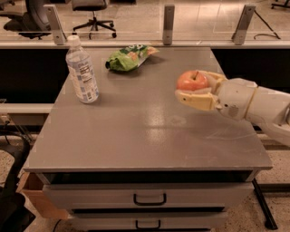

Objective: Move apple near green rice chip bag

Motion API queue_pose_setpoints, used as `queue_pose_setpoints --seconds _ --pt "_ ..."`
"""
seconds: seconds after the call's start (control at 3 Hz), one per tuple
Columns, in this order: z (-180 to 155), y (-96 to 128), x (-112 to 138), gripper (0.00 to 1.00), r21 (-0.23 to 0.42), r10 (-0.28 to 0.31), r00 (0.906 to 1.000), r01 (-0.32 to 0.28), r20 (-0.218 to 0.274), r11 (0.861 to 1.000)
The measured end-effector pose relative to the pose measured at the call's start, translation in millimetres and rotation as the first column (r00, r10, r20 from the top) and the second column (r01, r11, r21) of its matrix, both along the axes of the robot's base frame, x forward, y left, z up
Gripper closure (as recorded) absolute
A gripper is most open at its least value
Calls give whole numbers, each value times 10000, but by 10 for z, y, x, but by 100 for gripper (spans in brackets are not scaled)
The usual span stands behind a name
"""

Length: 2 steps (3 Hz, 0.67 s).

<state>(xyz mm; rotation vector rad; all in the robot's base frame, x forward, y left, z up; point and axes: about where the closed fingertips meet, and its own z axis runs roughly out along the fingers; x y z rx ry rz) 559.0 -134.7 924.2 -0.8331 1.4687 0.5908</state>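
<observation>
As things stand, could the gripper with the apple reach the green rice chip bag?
Probably yes: the gripper, shut on the apple at the right, has only open tabletop between it and the green rice chip bag.

My gripper (188, 88) sits over the table's right side, clasped round the apple (192, 80). Its fingers (195, 100) are cream-yellow and the wrist behind them is off-white. The apple is red-orange and glossy, with a dark stem. The bag (129, 58) is bright green with white and orange print. The bottle (82, 72) is clear, with a white cap and a pale label bearing darker print. The table (136, 131) is plain grey with a dull sheen. Its drawers (149, 197) are the same grey, with black handles. A box (34, 197) at lower left is cardboard brown. The chairs (93, 13) beyond are black on a beige floor.
</observation>
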Motion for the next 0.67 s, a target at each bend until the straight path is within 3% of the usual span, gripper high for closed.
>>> queue_pose_setpoints --seconds 0.33,0.67 --pt "304 129 582 100 -38 -401 9992 400 -61 9992" --pt "398 173 1125 100 -213 -855 9946 843 -590 9962"
